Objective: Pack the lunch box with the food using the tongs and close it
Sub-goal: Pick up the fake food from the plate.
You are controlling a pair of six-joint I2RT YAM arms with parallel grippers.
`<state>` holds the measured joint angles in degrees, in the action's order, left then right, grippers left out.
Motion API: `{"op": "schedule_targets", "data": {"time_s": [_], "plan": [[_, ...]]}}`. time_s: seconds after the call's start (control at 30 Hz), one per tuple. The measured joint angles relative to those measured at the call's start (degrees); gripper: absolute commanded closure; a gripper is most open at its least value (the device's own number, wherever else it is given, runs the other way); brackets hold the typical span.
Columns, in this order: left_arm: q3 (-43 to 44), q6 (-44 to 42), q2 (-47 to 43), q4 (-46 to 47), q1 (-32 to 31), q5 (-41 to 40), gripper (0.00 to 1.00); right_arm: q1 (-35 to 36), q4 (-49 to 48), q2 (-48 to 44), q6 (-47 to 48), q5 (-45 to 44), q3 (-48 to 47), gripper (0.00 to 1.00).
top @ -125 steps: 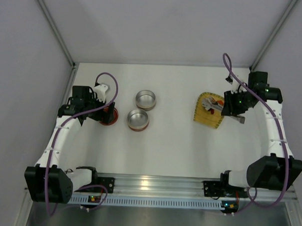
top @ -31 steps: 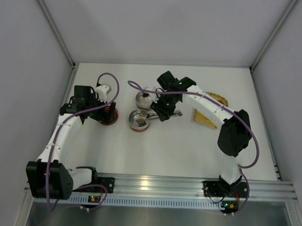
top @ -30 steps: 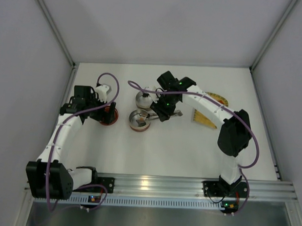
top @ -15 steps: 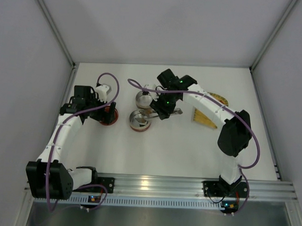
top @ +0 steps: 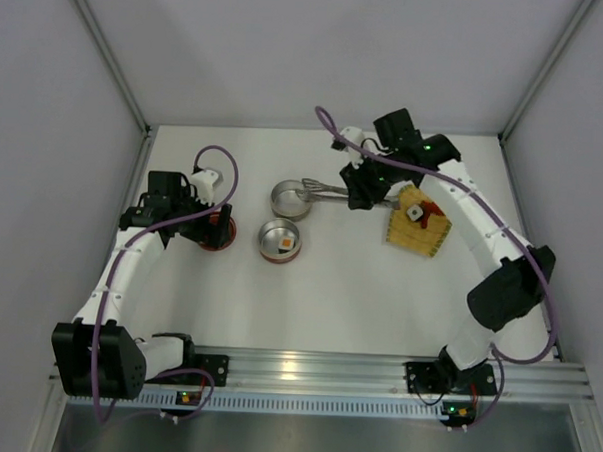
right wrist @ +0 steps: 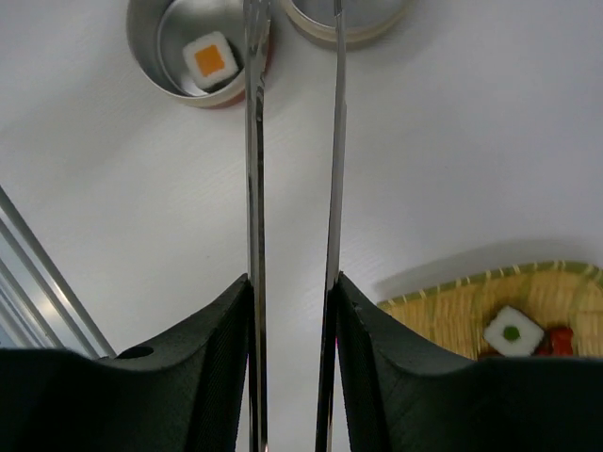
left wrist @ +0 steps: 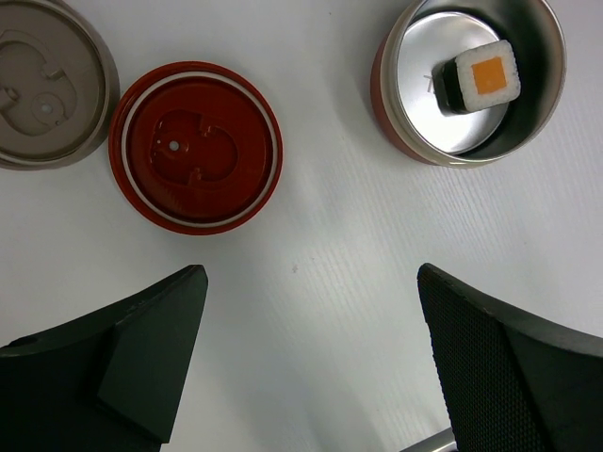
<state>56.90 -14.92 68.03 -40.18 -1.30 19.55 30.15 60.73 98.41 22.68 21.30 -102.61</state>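
Note:
My right gripper (top: 361,193) (right wrist: 292,282) is shut on the tongs (top: 328,190) (right wrist: 254,141), one slim arm against each pad. Their tips reach left over the empty far tin (top: 289,200) of the lunch box; nothing shows between them. The near tin (top: 260,234) (left wrist: 415,56) (right wrist: 141,38) holds one white food block with an orange top (top: 284,244) (left wrist: 478,77) (right wrist: 209,56). On the yellow woven tray (top: 426,236) (right wrist: 452,315) lie a white piece with a green dot (top: 413,213) (right wrist: 513,330) and a red piece (top: 431,209) (right wrist: 563,339). My left gripper (top: 206,225) (left wrist: 309,282) hangs open over bare table.
A red lid (top: 218,234) (left wrist: 196,146) and a beige lid (left wrist: 42,80) lie flat on the table at the left, under my left arm. The aluminium rail (top: 305,371) runs along the near edge. White walls close the back and sides.
My right arm has swung back and to the right, carrying the tongs away from the near tin, where the orange-topped block now lies uncovered. The left arm has not moved.

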Motion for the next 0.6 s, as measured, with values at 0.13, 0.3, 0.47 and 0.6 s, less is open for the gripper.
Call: {"op": "schedule_targets", "data": {"time_s": [0.13,0.3,0.47,0.6], "plan": [[0.00,0.00,0.00,-0.07,0.00,0.48,0.02,-8.68,0.02,-7.08,0.59,0.09,5.07,0.63],[0.24,0.00,0.00,-0.33,0.00,0.81,0.02,-20.26,0.57,-12.41,3.80,-1.60,11.72,0.64],[0.61,0.02,0.02,-0.37,0.00,1.05,0.02,-27.56,0.74,-14.80,7.52,-6.88,17.14,0.64],[0.79,0.04,0.26,-0.39,0.00,1.22,0.02,-28.06,0.55,-18.64,10.03,-10.60,22.10,0.63]]}}
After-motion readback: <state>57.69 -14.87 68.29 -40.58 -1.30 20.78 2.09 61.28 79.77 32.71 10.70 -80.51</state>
